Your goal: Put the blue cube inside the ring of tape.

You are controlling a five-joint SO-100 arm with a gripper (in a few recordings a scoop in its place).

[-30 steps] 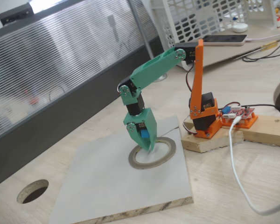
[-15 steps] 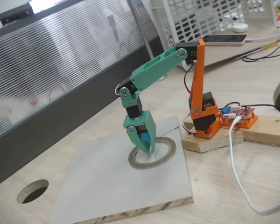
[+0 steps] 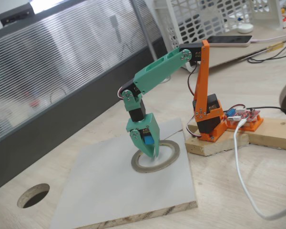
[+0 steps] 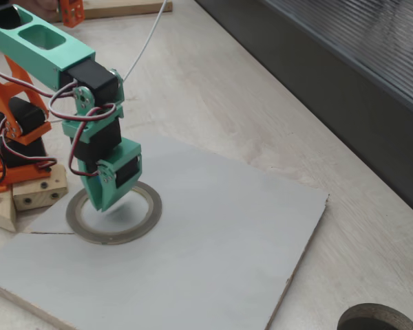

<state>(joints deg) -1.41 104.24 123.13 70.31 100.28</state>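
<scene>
Right now, line by line:

Arm: a green and orange arm reaches down from its orange base (image 3: 207, 119) so that the gripper (image 3: 152, 155) points at the white board (image 3: 109, 191); in the other fixed view it is the green claw (image 4: 104, 201) hanging over the board's left part.

Gripper state: the jaws are drawn in narrow, closed on the blue cube (image 3: 147, 139), which sits between them a little above the tips.

Blue cube: held in the gripper, above the opening of the ring, off the board. From the opposite side the green finger covers it, so I cannot make it out there.

Ring of tape: the ring of tape (image 3: 169, 160) lies flat on the white board, close to the board's edge nearest the arm's base; in the other fixed view it is the grey ring (image 4: 148, 220) under the claw.

Gripper and ring: the fingertips hang inside the ring's outline in both fixed views. Whether they touch the board I cannot tell.

Board: a white board with a raw wooden edge, lying on the pale wooden table (image 3: 238, 200).

Base: the orange base stands on a wooden block (image 3: 267, 131), beside a small red circuit board (image 3: 245, 117).

Cable: a white cable (image 3: 240, 171) curves over the table right of the board.

Hole: a round dark hole (image 3: 33, 195) in the table, well apart from the ring, near the board's front left corner.
</scene>
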